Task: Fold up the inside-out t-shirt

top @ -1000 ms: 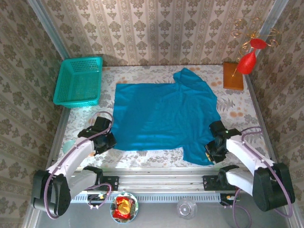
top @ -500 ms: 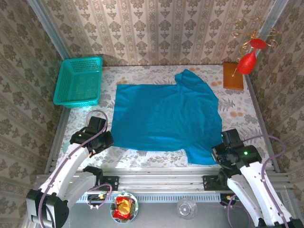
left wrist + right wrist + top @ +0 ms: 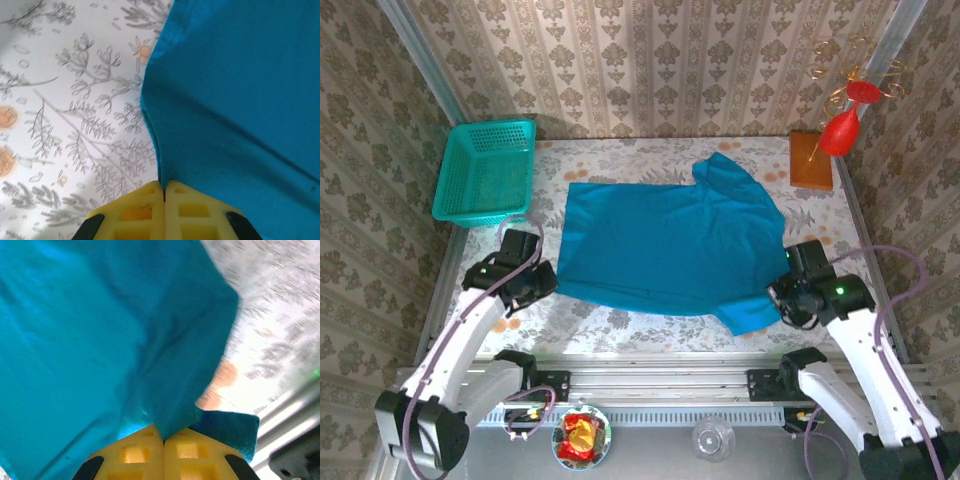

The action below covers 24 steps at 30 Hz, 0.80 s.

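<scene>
From above, one plain blue-teal cloth t-shirt lies spread across the middle of the floral-patterned table, one sleeve pointing to the far right and another at the near right corner. The left gripper pinches its near left corner and the right gripper pinches the near right sleeve, and the near hem casts a shadow on the table. This view alone takes in the surroundings: one teal plastic mesh basket at the far left, one orange-brown wooden block at the far right with one red ornament on a wire stand, and, in front of the two arm bases, one small bowl of wrapped sweets and one clear glass. The left wrist camera shows what the overhead cannot: the left gripper's two yellow fingers pressed together on the shirt's folded edge, bare tablecloth to the left. The right wrist camera shows the right gripper's two yellow fingers clamped on bunched sleeve cloth, blurred tablecloth beyond.
</scene>
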Each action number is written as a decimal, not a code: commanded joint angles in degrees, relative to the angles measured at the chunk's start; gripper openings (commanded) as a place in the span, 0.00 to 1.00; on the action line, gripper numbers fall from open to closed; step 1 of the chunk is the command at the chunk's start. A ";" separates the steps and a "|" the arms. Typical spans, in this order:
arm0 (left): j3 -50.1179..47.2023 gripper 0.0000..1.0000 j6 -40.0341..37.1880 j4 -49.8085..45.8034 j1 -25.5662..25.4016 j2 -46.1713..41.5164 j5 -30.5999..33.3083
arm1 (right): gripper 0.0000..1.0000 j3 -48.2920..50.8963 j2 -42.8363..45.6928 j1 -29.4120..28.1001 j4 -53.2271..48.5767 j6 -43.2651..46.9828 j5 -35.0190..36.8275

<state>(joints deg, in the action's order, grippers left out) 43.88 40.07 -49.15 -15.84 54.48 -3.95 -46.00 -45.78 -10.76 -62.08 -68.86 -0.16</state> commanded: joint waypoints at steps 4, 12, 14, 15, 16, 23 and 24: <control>4.20 0.00 -7.97 7.31 2.65 8.45 -4.34 | 0.00 -4.40 -10.65 1.56 12.91 10.24 1.32; 8.76 0.00 -12.84 9.94 6.14 18.05 -3.99 | 0.00 -6.97 -18.89 4.67 21.22 16.67 -0.20; 9.71 0.00 -13.37 10.54 6.71 20.07 -3.62 | 0.00 -7.59 -20.56 5.80 22.14 17.49 -0.47; 10.19 0.00 -13.81 10.86 7.01 21.46 -3.54 | 0.00 -7.84 -21.50 6.50 22.72 17.93 -1.00; 10.70 0.00 -14.20 10.93 7.22 22.73 -3.48 | 0.00 -8.12 -22.54 7.07 23.33 18.22 -1.61; 13.15 0.00 -15.67 12.29 8.11 29.96 -5.21 | 0.00 -10.28 -28.78 9.01 25.15 20.28 -3.69; 13.54 0.00 -15.72 12.68 8.10 30.85 -5.65 | 0.00 -10.61 -29.62 9.09 25.21 20.43 -3.94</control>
<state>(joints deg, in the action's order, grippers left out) 55.22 26.48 -37.26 -8.14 83.77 -8.29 -54.50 -73.65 -2.09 -38.28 -50.52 -2.68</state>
